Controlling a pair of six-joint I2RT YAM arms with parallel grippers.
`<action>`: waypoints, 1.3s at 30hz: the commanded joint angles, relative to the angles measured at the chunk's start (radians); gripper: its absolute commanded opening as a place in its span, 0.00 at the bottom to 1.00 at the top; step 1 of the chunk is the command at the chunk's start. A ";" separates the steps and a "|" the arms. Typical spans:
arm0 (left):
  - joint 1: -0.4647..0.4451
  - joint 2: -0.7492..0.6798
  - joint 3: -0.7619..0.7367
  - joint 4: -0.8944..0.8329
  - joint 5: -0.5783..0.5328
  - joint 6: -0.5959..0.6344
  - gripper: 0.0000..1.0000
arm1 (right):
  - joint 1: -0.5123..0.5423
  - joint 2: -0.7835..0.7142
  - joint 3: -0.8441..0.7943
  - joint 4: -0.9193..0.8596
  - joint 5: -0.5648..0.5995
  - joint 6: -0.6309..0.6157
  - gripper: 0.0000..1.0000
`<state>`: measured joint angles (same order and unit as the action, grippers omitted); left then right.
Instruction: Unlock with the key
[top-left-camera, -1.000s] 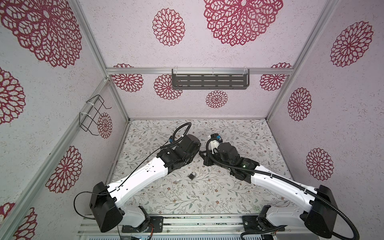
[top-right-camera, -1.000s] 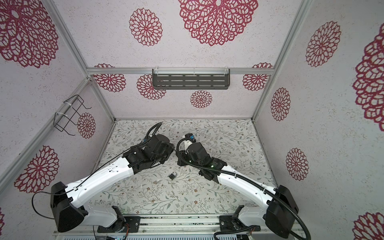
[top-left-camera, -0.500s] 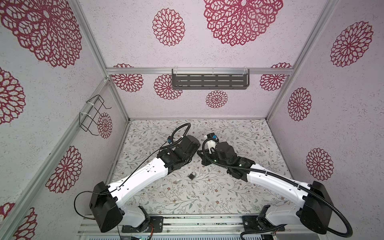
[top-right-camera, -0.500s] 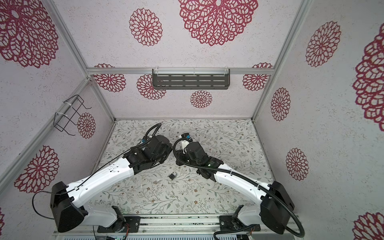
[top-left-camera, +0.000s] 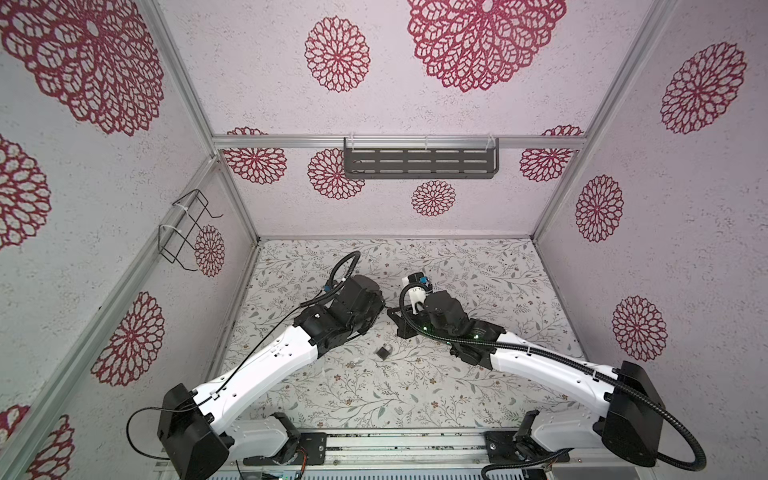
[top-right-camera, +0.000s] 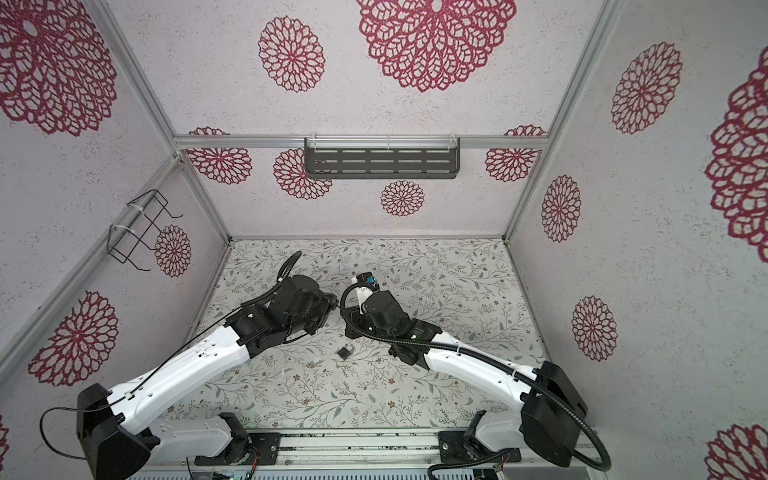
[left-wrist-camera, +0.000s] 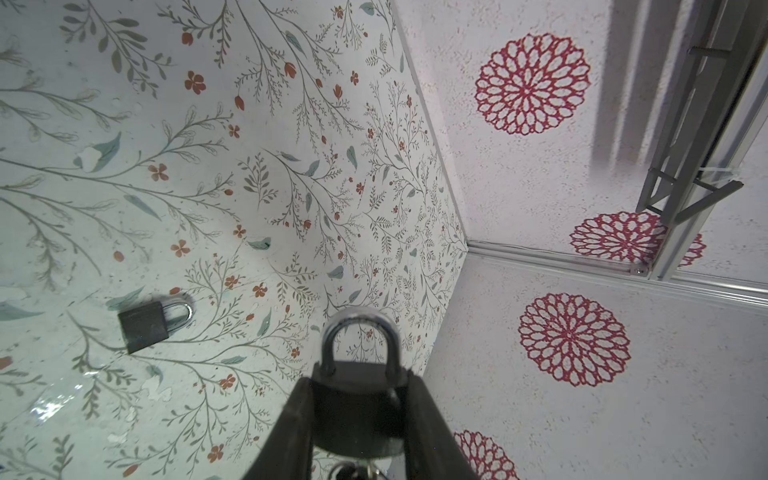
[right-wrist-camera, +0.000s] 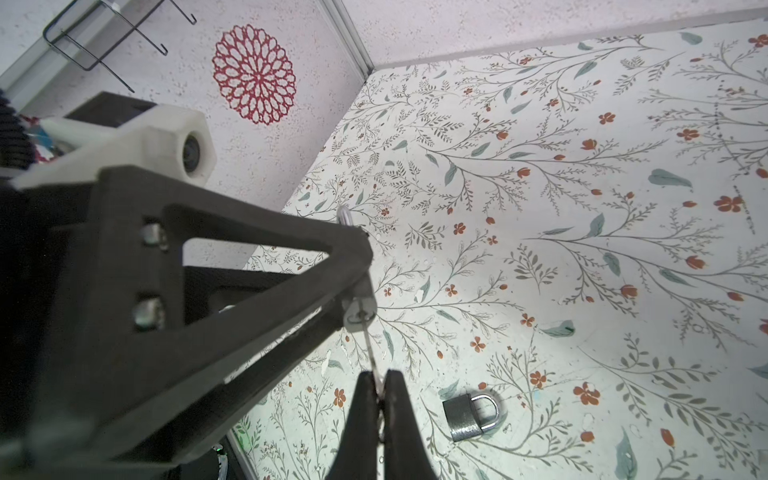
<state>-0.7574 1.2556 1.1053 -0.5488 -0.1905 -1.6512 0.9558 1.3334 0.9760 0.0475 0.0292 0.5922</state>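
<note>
My left gripper (left-wrist-camera: 359, 379) is shut on a dark padlock (left-wrist-camera: 357, 403), its silver shackle (left-wrist-camera: 358, 328) sticking out beyond the fingertips. In the right wrist view the padlock's silver underside (right-wrist-camera: 359, 309) faces my right gripper (right-wrist-camera: 379, 374), which is shut on a thin silver key (right-wrist-camera: 370, 349). The key's blade runs straight up to the keyhole; how deep it sits I cannot tell. In both top views the two grippers meet above the table's middle, left gripper (top-left-camera: 380, 305) against right gripper (top-left-camera: 395, 318).
A second closed padlock (top-left-camera: 383, 351) (top-right-camera: 345, 351) (left-wrist-camera: 145, 326) (right-wrist-camera: 467, 415) lies flat on the floral table (top-left-camera: 478, 270), just in front of the grippers. A wire basket (top-left-camera: 187, 232) hangs on the left wall and a grey shelf (top-left-camera: 419, 162) on the back wall.
My right gripper has edged left with the key, toward the padlock held by the left gripper. The left arm has moved left too, and a little toward the front.
</note>
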 joint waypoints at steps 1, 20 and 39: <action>-0.007 -0.043 -0.010 -0.057 0.124 -0.020 0.00 | 0.025 -0.039 0.023 0.070 0.107 -0.018 0.00; -0.048 -0.055 -0.046 0.098 0.170 -0.201 0.00 | 0.135 0.034 0.036 0.145 0.187 -0.027 0.00; -0.162 0.046 -0.026 0.210 0.265 -0.273 0.00 | 0.037 0.115 0.190 0.297 -0.060 -0.081 0.00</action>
<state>-0.7681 1.2984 1.0599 -0.4702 -0.2573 -1.9038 1.0203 1.4422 1.0973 -0.0608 0.2028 0.4553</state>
